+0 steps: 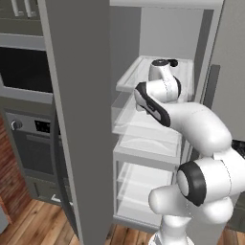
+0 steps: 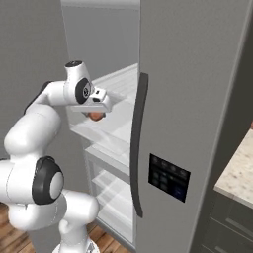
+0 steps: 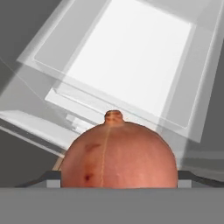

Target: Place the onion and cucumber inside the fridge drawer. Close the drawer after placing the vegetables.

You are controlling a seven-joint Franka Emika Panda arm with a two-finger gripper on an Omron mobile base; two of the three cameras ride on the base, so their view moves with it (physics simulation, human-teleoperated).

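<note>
The light is even and diffuse with no single source, and the grey fridge door [image 2: 197,99] and the white arm [image 1: 201,129] carry only soft shading, with no hard cast shadows. In the hand view the clear fridge drawer [image 3: 131,57] glows nearly blown-out white at its centre while the corners fall to dull grey, and the onion [image 3: 118,155] close to the lens is smoothly lit with a faint sheen. All three pictures are slightly soft and blocky, edges a little jagged, without visible lens distortion.
</note>
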